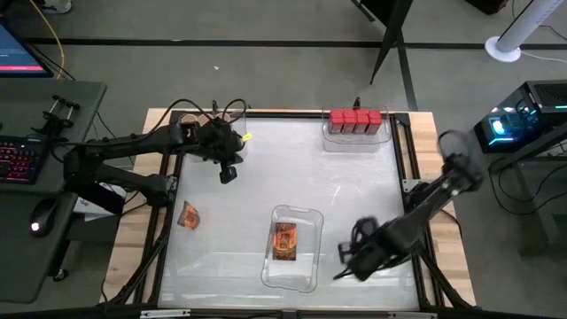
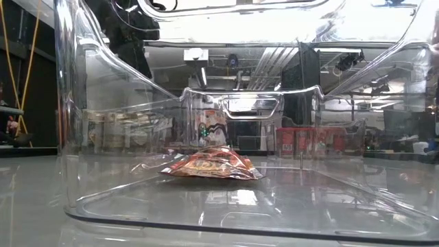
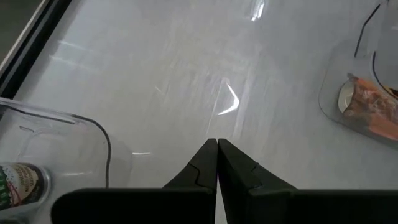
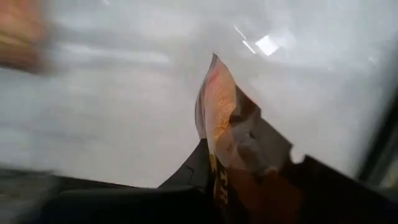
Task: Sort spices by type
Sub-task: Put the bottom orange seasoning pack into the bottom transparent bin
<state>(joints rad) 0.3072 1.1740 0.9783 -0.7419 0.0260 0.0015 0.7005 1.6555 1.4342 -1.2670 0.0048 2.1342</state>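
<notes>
High view puts the right claw [image 1: 353, 259] near the counter's [image 1: 266, 168] front edge, just right of the clear tray [image 1: 312, 266] that already holds one foil packet [image 1: 284, 240]. Right wrist view shows its fingers clamped on another orange-red packet [image 4: 217, 112], standing on edge. That tray lies to its left. The left claw [image 3: 217, 155], fingers together and empty, hangs far back.
</notes>
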